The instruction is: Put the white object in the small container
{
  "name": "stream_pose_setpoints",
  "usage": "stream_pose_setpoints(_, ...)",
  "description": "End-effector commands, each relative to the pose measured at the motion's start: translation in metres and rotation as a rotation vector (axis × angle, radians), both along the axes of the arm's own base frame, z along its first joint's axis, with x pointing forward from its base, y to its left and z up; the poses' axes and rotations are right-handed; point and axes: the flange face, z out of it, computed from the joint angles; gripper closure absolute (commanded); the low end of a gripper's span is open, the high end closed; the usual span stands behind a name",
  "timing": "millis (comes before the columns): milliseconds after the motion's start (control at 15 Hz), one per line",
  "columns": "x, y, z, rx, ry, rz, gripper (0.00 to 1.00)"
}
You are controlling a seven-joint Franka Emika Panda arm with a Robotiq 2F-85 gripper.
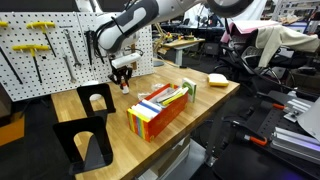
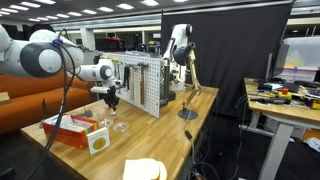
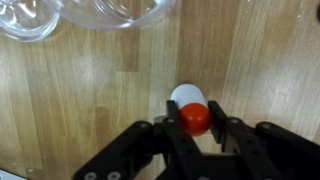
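Currently the gripper (image 3: 198, 128) is clenched on the red end of the white object (image 3: 187, 96), with one finger pressing each side. In an exterior view the object hangs near the multicoloured box (image 1: 160, 108), off the box's long side toward the pegboard (image 1: 45, 45). The clear containers (image 3: 115, 14) stand on that same side of the box.

Handling assessment: the object is probably very light and rigid, with a smooth, rounded skin that could slip or pivot. The narrow red end gives little contact area. Recommended hold: centred across that end, with moderate force.
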Motion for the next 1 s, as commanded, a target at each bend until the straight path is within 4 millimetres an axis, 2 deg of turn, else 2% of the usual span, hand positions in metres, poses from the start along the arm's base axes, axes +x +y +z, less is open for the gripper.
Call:
stream_pose_setpoints(0,0.003,-0.004,0.006,0.001,0.016,0.000,0.91)
stream_pose_setpoints(133,0.007,-0.004,0.020,0.009,-0.001,-0.002,0.91)
stream_pose_setpoints(267,0.013,-0.002,0.044,0.020,-0.040,0.000,0.91)
stream_pose_setpoints(733,0.034,-0.014,0.144,0.039,-0.182,-0.029,0.91)
stream_pose_setpoints(933,0.032,-0.014,0.156,0.046,-0.186,-0.050,0.91)
